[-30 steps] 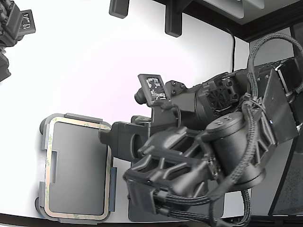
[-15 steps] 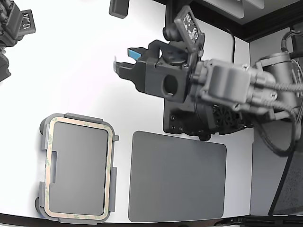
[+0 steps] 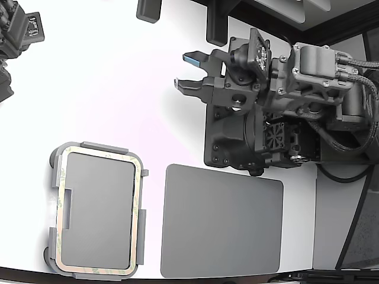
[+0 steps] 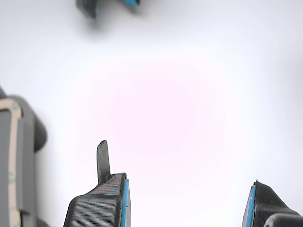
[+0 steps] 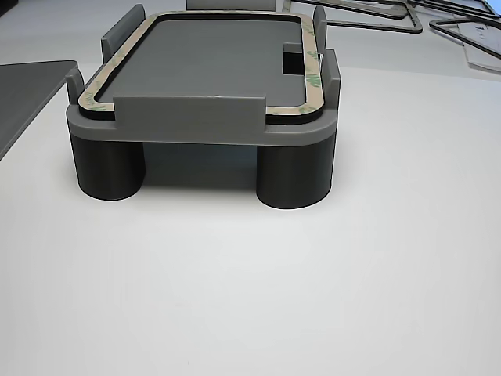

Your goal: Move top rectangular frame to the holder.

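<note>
The beige-tan frame (image 3: 59,207) lies flat on the light grey holder (image 3: 104,147) at the exterior view's lower left, inside its raised tabs. My gripper (image 3: 188,71) is open and empty above bare white table, well away from the holder toward the exterior view's upper right. In the wrist view its blue-padded fingers (image 4: 111,203) stand wide apart around the gripper's middle (image 4: 187,208), with an edge of the frame (image 4: 19,161) and the holder (image 4: 29,165) at the side. The other view shows the frame (image 5: 311,70) seated on the holder (image 5: 188,117), which stands on round feet.
A dark grey flat mat (image 3: 222,222) lies beside the holder. The arm's black base (image 3: 254,136) stands behind the mat. A second arm's parts (image 3: 18,35) sit at the upper left. Black posts (image 3: 216,26) stand at the table's far edge. Spare frames (image 5: 368,12) lie beyond the holder.
My arm has swung from low over the mat beside the holder up to the exterior view's upper right. The gripper is open and empty. The frame stays on the holder.
</note>
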You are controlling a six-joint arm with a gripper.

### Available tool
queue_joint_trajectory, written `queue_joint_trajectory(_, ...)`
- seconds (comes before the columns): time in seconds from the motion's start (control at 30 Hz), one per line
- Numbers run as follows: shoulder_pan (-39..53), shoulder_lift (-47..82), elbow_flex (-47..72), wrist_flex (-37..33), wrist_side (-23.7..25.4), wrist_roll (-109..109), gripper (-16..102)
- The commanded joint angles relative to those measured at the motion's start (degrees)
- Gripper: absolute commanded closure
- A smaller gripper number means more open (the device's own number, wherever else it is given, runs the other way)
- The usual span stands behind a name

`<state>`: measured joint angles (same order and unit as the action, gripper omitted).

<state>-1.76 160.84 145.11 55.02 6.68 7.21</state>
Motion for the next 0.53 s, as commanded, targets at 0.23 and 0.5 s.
queue_joint_trajectory(0.23, -1.14, 8.44, 5.98, 0.62, -1.58, -0.53, -14)
queue_joint_trajectory(0.5, -1.14, 8.44, 5.98, 0.62, -1.58, -0.53, -14)
